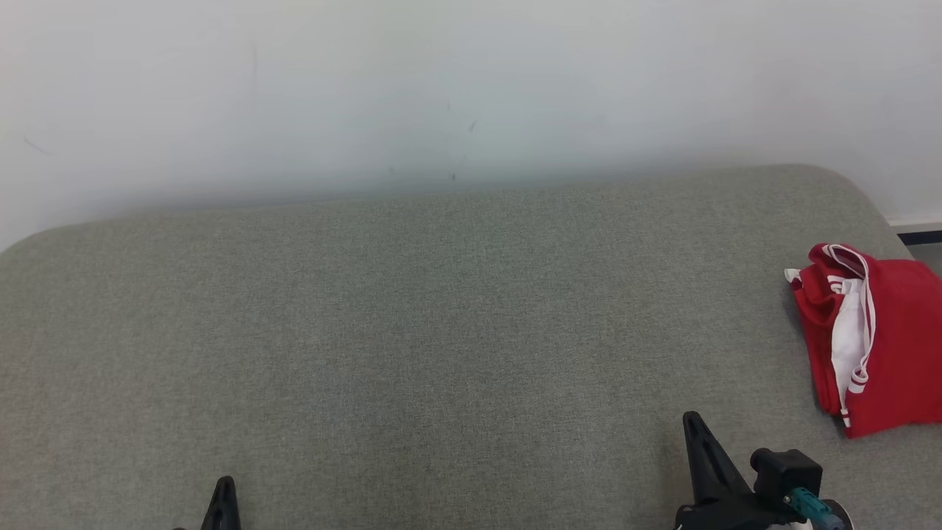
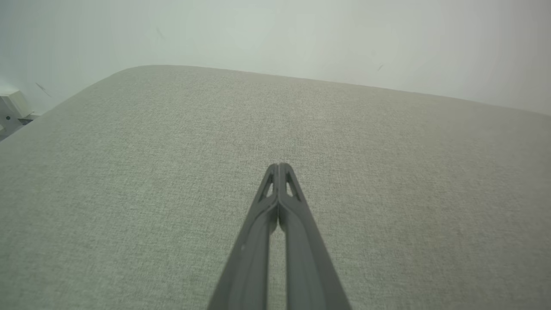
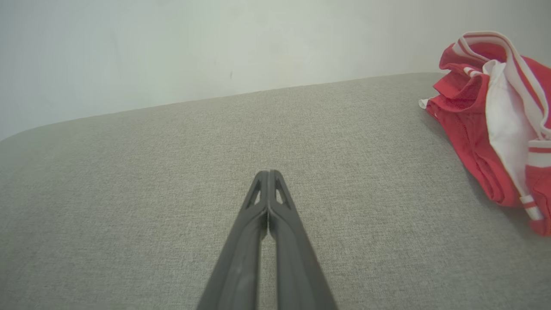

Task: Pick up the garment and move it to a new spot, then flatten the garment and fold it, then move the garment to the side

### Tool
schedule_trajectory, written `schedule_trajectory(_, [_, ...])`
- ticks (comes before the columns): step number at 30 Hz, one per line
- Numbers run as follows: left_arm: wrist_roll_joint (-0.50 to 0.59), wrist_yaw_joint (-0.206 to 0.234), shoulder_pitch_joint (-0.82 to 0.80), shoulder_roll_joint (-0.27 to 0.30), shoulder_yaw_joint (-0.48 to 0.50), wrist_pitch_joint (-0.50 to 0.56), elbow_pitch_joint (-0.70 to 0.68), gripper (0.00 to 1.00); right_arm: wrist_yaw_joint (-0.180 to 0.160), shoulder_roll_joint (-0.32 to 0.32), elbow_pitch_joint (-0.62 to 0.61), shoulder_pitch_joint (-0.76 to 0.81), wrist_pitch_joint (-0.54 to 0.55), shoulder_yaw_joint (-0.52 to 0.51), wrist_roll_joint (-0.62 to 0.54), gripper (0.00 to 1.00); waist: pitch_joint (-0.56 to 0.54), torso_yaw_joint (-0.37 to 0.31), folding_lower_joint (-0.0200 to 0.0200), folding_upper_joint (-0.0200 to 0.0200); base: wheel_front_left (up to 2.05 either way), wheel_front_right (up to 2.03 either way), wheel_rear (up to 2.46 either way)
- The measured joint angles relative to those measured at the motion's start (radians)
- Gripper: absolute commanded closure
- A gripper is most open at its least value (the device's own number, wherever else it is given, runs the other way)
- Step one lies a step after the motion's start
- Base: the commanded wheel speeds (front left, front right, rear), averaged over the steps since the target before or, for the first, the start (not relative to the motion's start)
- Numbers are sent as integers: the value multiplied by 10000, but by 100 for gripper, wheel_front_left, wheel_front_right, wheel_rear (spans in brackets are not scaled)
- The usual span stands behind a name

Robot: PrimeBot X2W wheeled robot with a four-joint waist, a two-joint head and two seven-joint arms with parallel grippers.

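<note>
- Garment [image 1: 898,331] lies far over on the right side of the grey worktop [image 1: 441,331], close to its right edge. It is red with white stripes and looks bunched, not flat.
- Its long side runs from the wall end toward the robot.
- From the right pincer [image 1: 695,427] the garment is to the right and a bit farther away, near but not touching.
- The left pincer [image 1: 224,493] is well apart from it, so I think the right arm should reach for it.
- In the right wrist view the right pincer [image 3: 268,174] is clenched, with nothing held, over bare worktop.
- The left pincer [image 2: 279,168] is clenched too, and holds nothing.
</note>
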Motion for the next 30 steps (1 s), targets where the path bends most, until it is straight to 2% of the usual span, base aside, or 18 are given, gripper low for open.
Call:
schedule_trajectory(13, [-2516, -169, -78, 2, 79, 562, -148, 100, 0, 2, -408, 2, 543, -128, 2652, 100, 6, 48, 0, 0, 0, 0, 0])
schedule_trajectory(30, [-5214, -343, -310, 6, 192, 1214, -307, 100, 0, 2, -857, 3, 1225, -328, 5503, 100, 14, 110, 0, 0, 0, 0, 0])
